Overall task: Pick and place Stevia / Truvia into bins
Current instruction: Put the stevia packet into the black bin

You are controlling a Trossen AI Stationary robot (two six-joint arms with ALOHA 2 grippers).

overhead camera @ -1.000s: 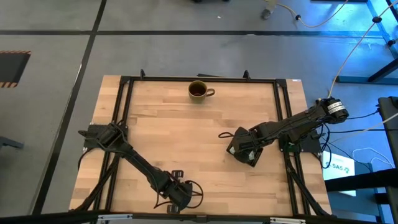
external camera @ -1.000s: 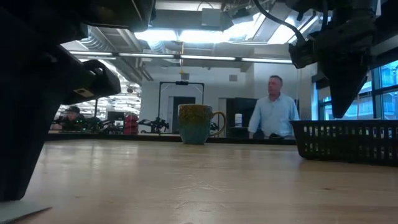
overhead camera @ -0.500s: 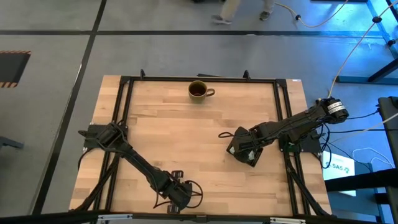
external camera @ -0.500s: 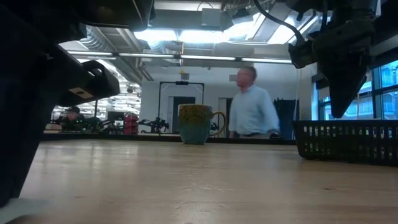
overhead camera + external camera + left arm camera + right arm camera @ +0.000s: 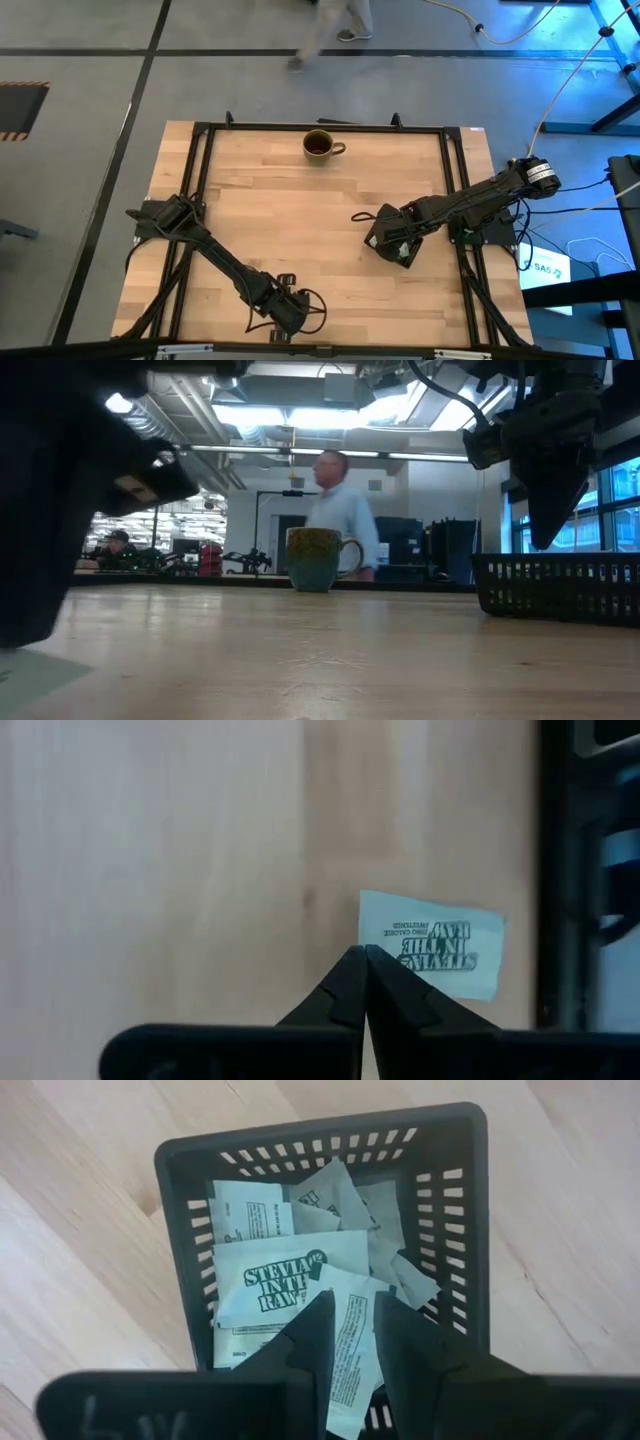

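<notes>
Near the table's near edge, my left gripper [image 5: 288, 312] is shut on one pale green Stevia sachet [image 5: 435, 945], which also shows as a pale sheet [image 5: 35, 670] in the low view. My right gripper [image 5: 350, 1305] hangs open over the black slotted bin [image 5: 320, 1135], which holds several sachets [image 5: 270, 1275]. One sachet [image 5: 345, 1370] shows through the gap between its fingers and reaches over the bin's near wall. In the high view the right gripper [image 5: 393, 243] covers the bin. My left gripper pinches the sachet's edge near one corner [image 5: 372, 942] between its two fingertips, slanting down from above. The rest of the sachet sticks out to one side of the fingers, printed face up. Whether its far end rests on the table, I cannot tell.
A green mug [image 5: 320, 146] stands at the table's far edge, also seen in the low view [image 5: 315, 558]. A black frame [image 5: 205, 200] runs around the tabletop. A person [image 5: 340, 510] walks behind the table. Bare wood lies between the two arms.
My left gripper has risen a little, and the pale sachet under it has come up with it in the low view. The person behind the table has walked toward the left.
</notes>
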